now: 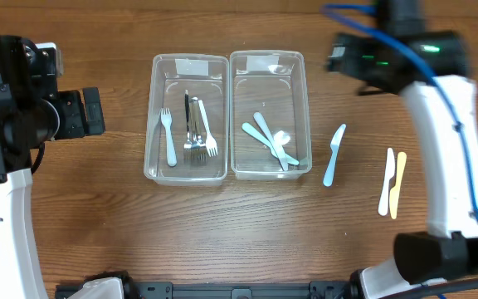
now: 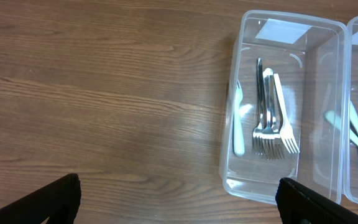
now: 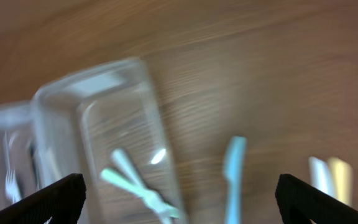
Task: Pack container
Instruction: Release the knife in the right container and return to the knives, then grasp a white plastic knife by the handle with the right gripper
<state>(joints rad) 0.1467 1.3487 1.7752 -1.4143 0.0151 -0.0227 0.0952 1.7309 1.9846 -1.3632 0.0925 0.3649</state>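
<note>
Two clear plastic containers sit side by side. The left container (image 1: 154, 124) (image 2: 229, 149) holds several forks (image 1: 193, 133) (image 2: 272, 118). The right container (image 1: 304, 108) (image 3: 61, 124) holds pale green and blue utensils (image 1: 270, 141) (image 3: 135, 183). A light blue knife (image 1: 334, 154) (image 3: 234, 174) lies on the table right of it. A white knife (image 1: 385, 181) (image 3: 319, 177) and a yellow knife (image 1: 397, 184) (image 3: 339, 177) lie further right. My left gripper (image 2: 179, 202) is open and empty left of the containers. My right gripper (image 3: 179, 199) is open and empty, high up to the right of the right container; its view is motion-blurred.
The wooden table (image 1: 247, 224) carries everything. My left arm (image 1: 7, 116) fills the left edge and my right arm (image 1: 438, 124) runs down the right side, passing beside the white and yellow knives.
</note>
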